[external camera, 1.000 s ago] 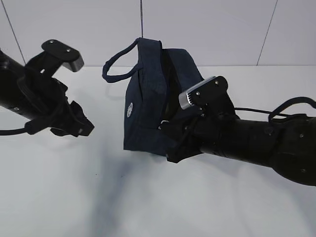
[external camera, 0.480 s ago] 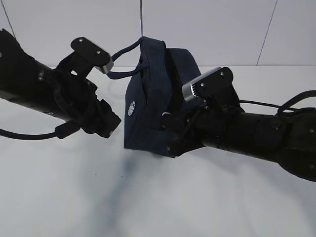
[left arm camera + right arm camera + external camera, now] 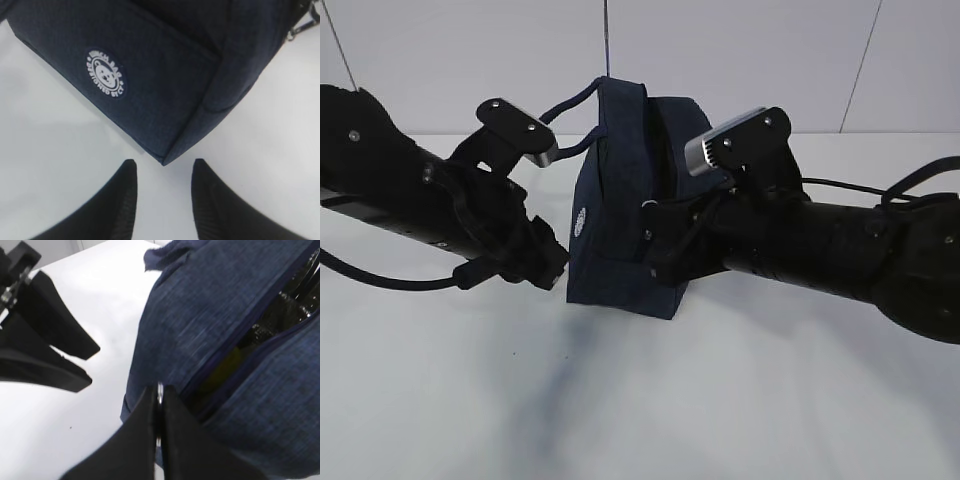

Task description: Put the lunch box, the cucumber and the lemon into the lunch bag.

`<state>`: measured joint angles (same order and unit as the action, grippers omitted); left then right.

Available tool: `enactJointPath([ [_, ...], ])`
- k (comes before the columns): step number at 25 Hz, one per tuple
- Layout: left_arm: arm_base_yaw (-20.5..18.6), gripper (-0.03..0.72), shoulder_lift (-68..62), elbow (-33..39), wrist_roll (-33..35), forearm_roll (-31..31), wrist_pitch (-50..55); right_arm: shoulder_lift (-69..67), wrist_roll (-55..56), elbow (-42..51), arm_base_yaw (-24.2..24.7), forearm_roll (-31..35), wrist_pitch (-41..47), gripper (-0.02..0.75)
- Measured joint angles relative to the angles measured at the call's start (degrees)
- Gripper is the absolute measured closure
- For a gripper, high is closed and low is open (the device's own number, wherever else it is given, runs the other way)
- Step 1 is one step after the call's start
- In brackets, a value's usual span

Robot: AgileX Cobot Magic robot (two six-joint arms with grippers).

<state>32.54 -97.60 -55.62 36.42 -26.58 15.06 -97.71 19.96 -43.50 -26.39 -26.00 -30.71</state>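
Note:
The dark navy lunch bag stands mid-table with its white round logo facing left. My right gripper is shut on the silver zipper pull at the bag's near end. The zipper gap is partly apart, and a yellowish patch shows inside; I cannot tell whether it is the lemon. My left gripper is open and holds nothing, its tips just short of the bag's bottom corner. The lunch box and the cucumber are hidden.
The white table spreads around the bag, with a pale wall behind. The bag's loop handle hangs out to the upper left, above the left arm. The right arm lies across the right side.
The left arm has swung right and in, up to the bag's lower left corner. The right gripper has risen slightly with the zipper pull, and the bag now stands straighter.

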Motion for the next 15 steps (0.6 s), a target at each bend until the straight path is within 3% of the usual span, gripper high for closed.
enactJointPath([
  [6, 1.8, 0.418, -0.1, 0.0, 0.0, -0.5, -0.3, 0.0, 0.0, -1.3, 0.0, 0.0, 0.2, 0.721],
  [15, 3.9, 0.316, -1.2, 0.0, 0.0, -2.0, -5.1, 0.0, 0.0, -1.5, 0.0, 0.5, 0.3, 0.721],
])
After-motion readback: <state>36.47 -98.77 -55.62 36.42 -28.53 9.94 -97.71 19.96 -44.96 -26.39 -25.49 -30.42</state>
